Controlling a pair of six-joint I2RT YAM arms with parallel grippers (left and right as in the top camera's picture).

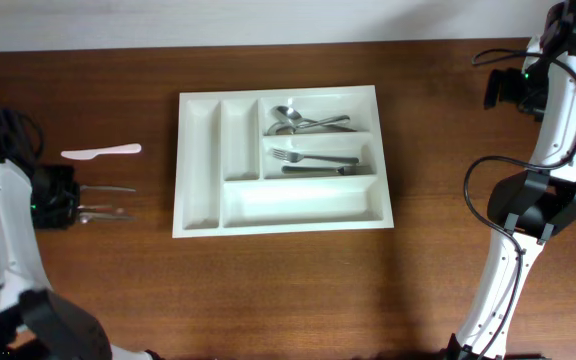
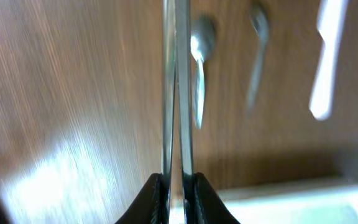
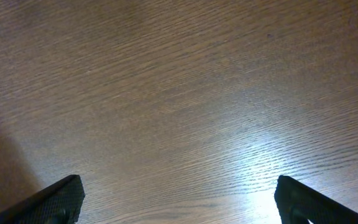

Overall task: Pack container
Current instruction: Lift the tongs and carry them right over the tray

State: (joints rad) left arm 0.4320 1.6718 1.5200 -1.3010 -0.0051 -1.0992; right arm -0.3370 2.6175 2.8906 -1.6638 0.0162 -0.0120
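Observation:
The container is a white cutlery tray in the middle of the table. It holds spoons in its top right compartment and two forks in the one below. My left gripper is left of the tray and shut on a thin metal utensil that sticks out from between its jaws. A loose spoon and another metal utensil lie beside it. My right gripper is wide open and empty over bare table at the far right.
A white plastic knife lies on the table beyond the left gripper; it also shows in the left wrist view. The tray's two narrow upright compartments and its long bottom compartment hold nothing.

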